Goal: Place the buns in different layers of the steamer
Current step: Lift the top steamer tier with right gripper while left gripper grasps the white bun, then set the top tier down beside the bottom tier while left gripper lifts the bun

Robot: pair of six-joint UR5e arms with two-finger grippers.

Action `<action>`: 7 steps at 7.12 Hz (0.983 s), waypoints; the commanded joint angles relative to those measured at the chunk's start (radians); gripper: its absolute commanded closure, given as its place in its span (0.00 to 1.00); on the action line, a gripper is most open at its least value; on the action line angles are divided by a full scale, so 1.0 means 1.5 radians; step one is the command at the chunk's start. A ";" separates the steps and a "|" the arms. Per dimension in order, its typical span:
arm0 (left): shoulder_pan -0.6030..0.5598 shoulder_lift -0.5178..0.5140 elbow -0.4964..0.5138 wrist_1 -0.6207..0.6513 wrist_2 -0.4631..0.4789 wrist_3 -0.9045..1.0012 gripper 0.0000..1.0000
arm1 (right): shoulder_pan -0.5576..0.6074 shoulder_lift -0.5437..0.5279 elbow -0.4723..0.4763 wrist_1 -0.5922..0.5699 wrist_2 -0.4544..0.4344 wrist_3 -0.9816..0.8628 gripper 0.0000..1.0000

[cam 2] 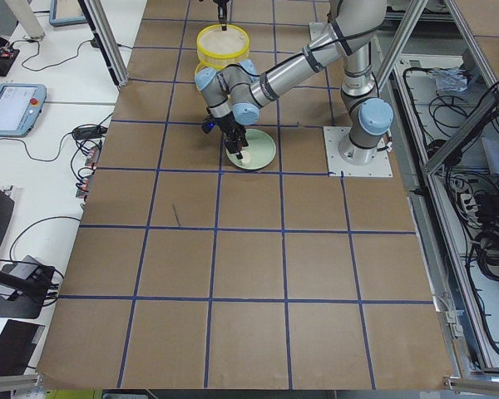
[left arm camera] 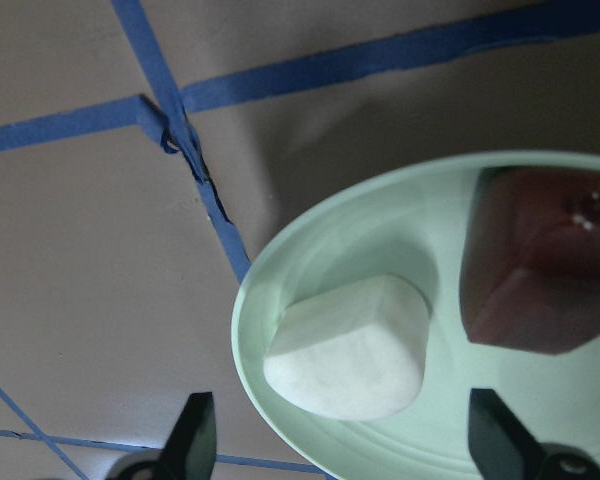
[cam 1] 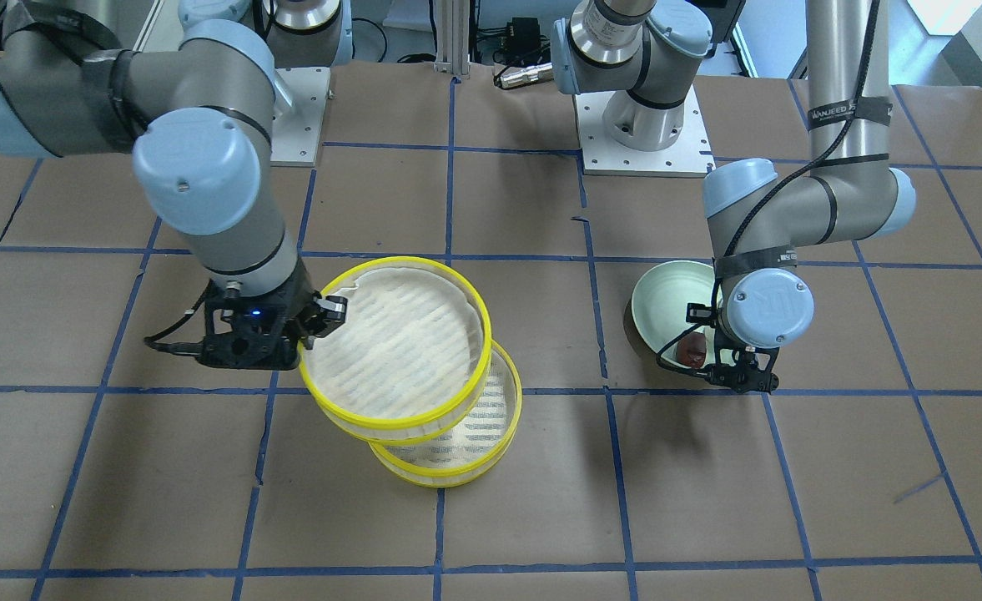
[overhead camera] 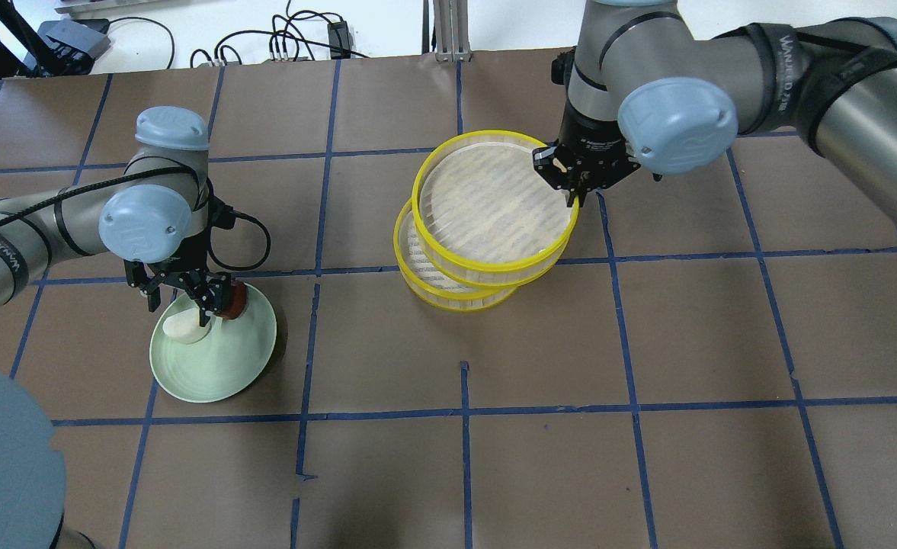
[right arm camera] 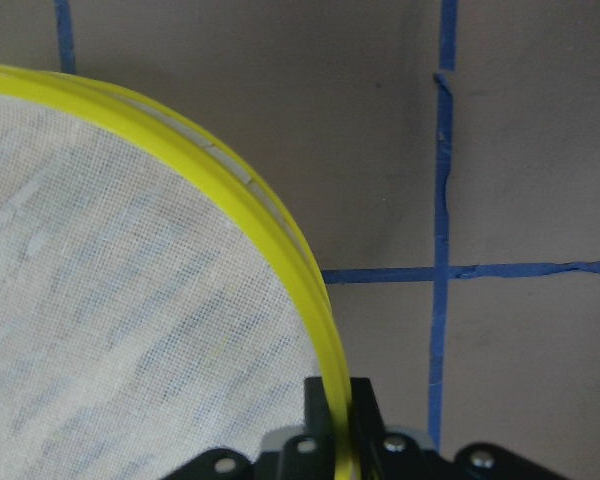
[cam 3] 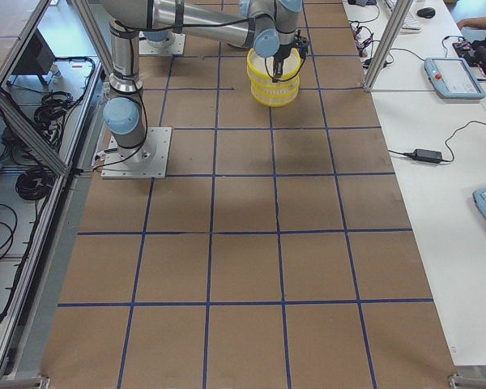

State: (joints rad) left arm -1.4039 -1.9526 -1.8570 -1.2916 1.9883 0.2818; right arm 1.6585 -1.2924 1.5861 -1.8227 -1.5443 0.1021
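Waiting on the pale green plate (overhead camera: 219,366) at the left of the table, both buns are lying outside the steamer. The white bun (left arm camera: 345,345) and the reddish-brown bun (left arm camera: 540,270) are sitting side by side, so neither placement is done. What looks prepared is access to the lower layer. The right gripper (overhead camera: 566,171) is pinching the yellow rim of the upper tray (overhead camera: 494,202) at its far right edge, one finger inside the rim and one outside. It is holding that tray raised and shifted right and far of the lower tray (cam 1: 491,413), so a crescent of the lower cloth is showing. Whether the two trays are touching anywhere I cannot tell; the upper one seems to be hanging free.

The left arm is reaching down over the plate with its wrist tilted well off straight down. The left gripper (overhead camera: 177,301) is hovering just above the buns with its fingers spread apart, gripping nothing. In the wrist view the white bun is lying between them. By my judgement, everything is left to do: one bun into the lower tray, the upper tray set back, and the other bun laid on top.
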 commanded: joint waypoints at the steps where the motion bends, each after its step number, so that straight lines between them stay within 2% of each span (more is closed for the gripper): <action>1: 0.000 0.000 -0.005 -0.001 0.003 0.000 0.37 | -0.101 0.004 0.000 -0.004 -0.002 -0.161 0.93; 2: 0.002 0.000 -0.018 0.000 0.001 -0.001 0.37 | -0.124 0.009 0.000 -0.008 -0.020 -0.236 0.93; 3: 0.009 0.000 -0.025 0.000 -0.002 -0.002 0.39 | -0.131 0.014 0.000 -0.008 -0.051 -0.254 0.93; 5: 0.009 -0.001 -0.026 0.001 -0.007 -0.003 0.45 | -0.134 0.009 -0.002 -0.009 -0.056 -0.256 0.94; 7: 0.009 -0.001 -0.017 0.003 -0.003 -0.002 0.96 | -0.135 0.006 -0.004 -0.009 -0.063 -0.246 0.94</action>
State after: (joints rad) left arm -1.3900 -1.9542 -1.8903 -1.2889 1.9819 0.2787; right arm 1.4570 -1.2817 1.5822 -1.8363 -1.6345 -0.2757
